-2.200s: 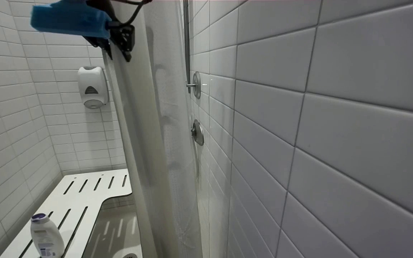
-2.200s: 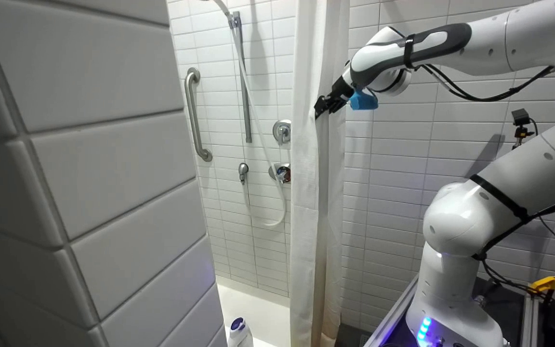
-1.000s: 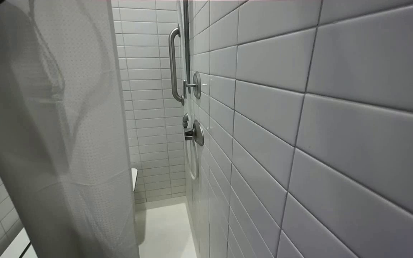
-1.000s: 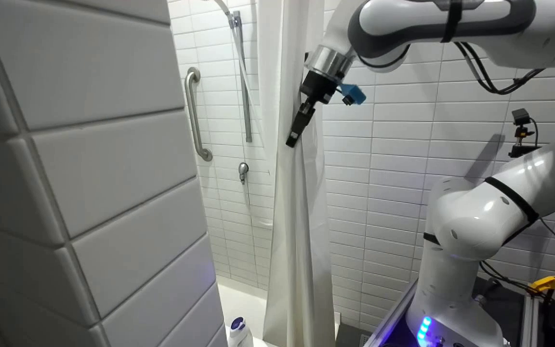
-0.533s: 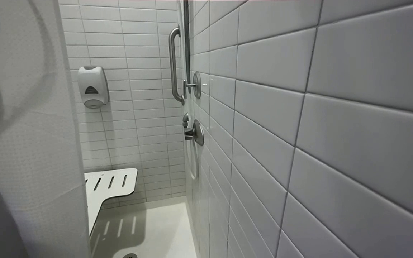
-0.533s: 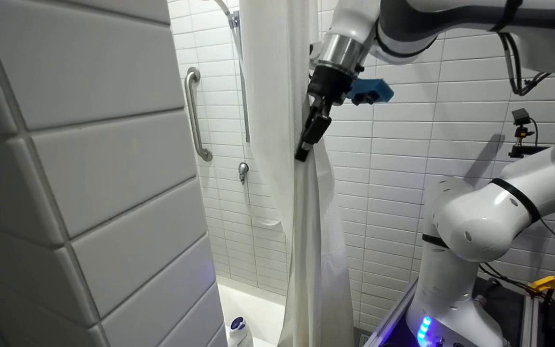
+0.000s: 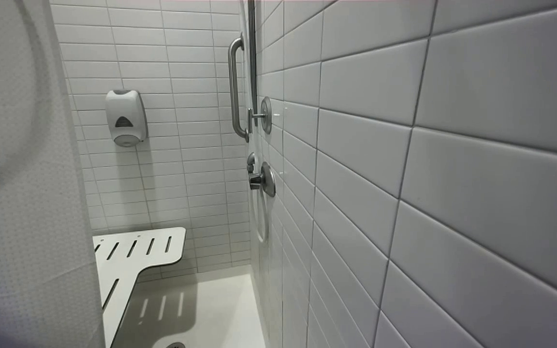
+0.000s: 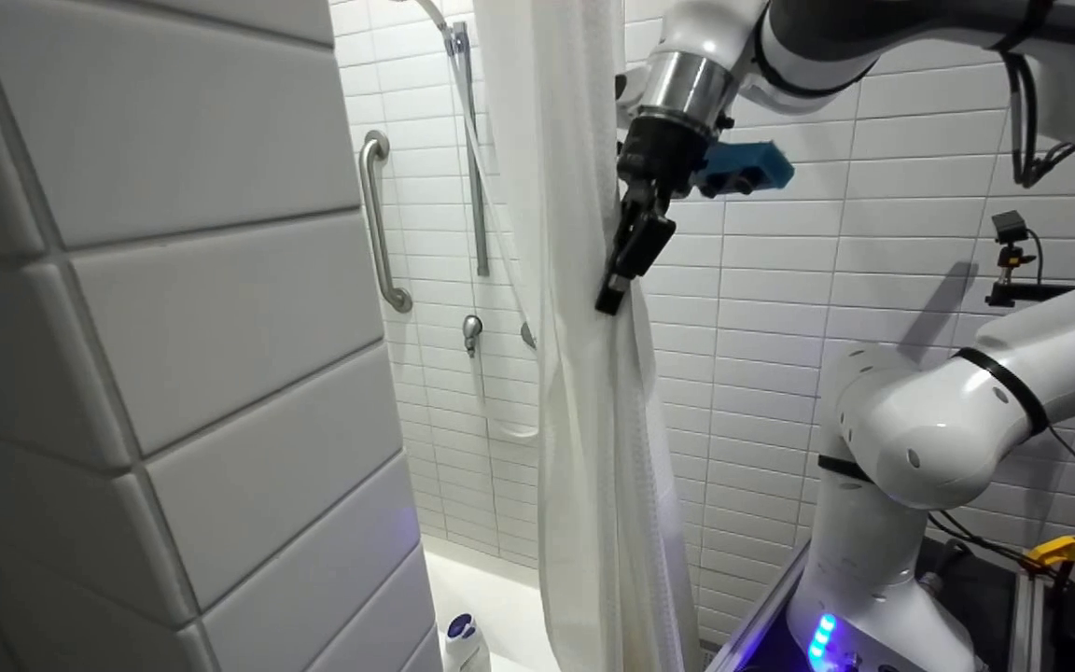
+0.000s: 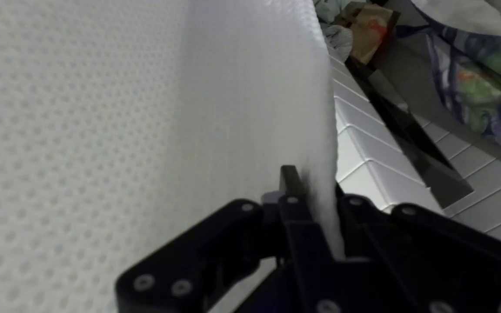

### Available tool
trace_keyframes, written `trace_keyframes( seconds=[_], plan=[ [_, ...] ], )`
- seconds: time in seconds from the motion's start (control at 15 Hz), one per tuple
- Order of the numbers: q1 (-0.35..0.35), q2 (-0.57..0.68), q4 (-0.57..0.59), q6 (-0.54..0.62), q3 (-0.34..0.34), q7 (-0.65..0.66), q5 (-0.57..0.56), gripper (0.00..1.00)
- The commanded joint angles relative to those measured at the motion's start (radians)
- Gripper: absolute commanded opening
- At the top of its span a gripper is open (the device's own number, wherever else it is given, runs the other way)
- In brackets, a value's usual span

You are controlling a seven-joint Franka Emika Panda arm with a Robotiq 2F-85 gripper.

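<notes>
A white textured shower curtain [image 8: 584, 467] hangs in long folds beside my arm. It fills the left side of an exterior view [image 7: 27, 217] and most of the wrist view [image 9: 233, 87]. My black gripper [image 8: 610, 297] points steeply down at the curtain's near side. In the wrist view the curtain's edge runs between the two fingers of the gripper [image 9: 315, 182], which are closed on it. The right fingertip is mostly hidden behind the cloth. My gripper is out of sight in the exterior view that looks into the shower.
A slatted white bench [image 7: 133, 251], soap dispenser [image 7: 126, 118], grab bar [image 7: 234, 87] and shower valve [image 7: 268, 179] are in the stall. A white bottle with purple cap [image 8: 466, 644] stands low down. A tiled wall corner [image 8: 174, 327] juts out in front.
My gripper has moved closer with the curtain, lately slightly right in an exterior view. The curtain has swept left, uncovering the dispenser, grab bar and bench part, hiding the bottle there.
</notes>
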Motion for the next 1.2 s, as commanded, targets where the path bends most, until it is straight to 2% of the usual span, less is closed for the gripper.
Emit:
trace_keyframes(
  seconds=[0.0, 0.27, 0.53, 0.73, 1.13],
  plan=[
    [-0.159, -0.066, 0.023, -0.076, -0.105, -0.004, -0.113, 0.46],
    [-0.307, -0.123, 0.081, -0.076, -0.196, 0.024, -0.201, 0.73],
    [-0.395, -0.176, 0.085, 0.049, -0.223, 0.03, -0.252, 0.99],
    [-0.4, -0.166, 0.056, 0.207, -0.259, 0.0, -0.272, 1.0],
    [-0.289, -0.093, -0.017, 0.385, -0.367, -0.062, -0.205, 1.0]
  ],
)
